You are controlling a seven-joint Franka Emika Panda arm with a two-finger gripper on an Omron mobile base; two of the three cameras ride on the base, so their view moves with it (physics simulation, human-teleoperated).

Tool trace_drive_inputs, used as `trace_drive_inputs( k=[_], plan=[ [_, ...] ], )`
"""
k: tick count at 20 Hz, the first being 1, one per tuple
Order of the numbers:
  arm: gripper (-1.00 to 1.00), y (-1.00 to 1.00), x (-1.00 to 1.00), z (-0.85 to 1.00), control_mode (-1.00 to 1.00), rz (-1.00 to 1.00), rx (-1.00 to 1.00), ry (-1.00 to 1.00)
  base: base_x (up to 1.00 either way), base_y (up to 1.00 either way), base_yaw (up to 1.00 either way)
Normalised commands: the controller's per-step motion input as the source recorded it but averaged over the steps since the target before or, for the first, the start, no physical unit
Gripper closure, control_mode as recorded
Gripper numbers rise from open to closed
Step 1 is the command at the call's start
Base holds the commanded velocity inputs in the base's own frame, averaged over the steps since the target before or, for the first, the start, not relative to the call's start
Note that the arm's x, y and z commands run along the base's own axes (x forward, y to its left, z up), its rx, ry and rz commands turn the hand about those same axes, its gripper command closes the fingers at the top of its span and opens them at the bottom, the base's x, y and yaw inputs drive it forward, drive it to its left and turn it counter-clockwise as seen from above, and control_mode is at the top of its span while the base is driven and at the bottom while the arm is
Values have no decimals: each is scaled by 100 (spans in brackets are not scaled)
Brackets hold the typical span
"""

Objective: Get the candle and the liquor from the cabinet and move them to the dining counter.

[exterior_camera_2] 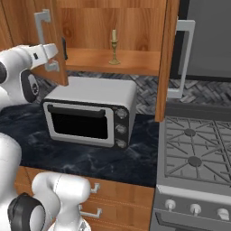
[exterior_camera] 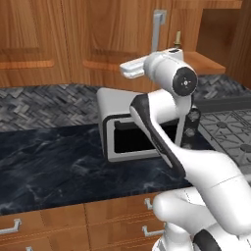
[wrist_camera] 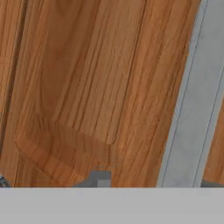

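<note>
Hand view looks straight onto the reddish-brown panelled door of the wooden wall cabinet (wrist_camera: 87,78), with its long grey metal bar handle (wrist_camera: 192,100) running down the right side; whether the jaws are spread or pressed together I cannot tell. From the right base view, the white arm's gripper (exterior_camera_2: 47,56) sits against the swung-open left door, just beside its grey handle. Inside the open cabinet, the short cream-yellow candle in a small brass holder (exterior_camera_2: 114,47) stands upright on the wooden shelf, well apart from the hand. Below the shelf, a silver toaster oven with a dark glass door and three round knobs (exterior_camera_2: 92,115) rests on the black marble-look countertop (exterior_camera_2: 135,158). To the right stands a grey gas stove (exterior_camera_2: 194,153).
</note>
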Motion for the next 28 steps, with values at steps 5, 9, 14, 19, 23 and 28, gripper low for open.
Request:
trace_drive_inputs(
  k=[5, 9, 14, 19, 23, 28],
  plan=[
    [100, 70, -68, -12, -100, 14, -8, 0, 0, 0, 0],
    [-100, 59, -74, -13, -100, 14, -7, 0, 0, 0, 0],
    [-100, -2, -40, -1, -100, 3, 2, -8, 0, 0, 0],
    [-100, -76, -21, 1, -100, -2, 14, 0, 0, 0, 0],
    [-100, -99, -29, 2, -100, -3, 22, 0, 0, 0, 0],
    [-100, -100, -26, 4, -100, -2, 25, 0, 0, 0, 0]
  ],
)
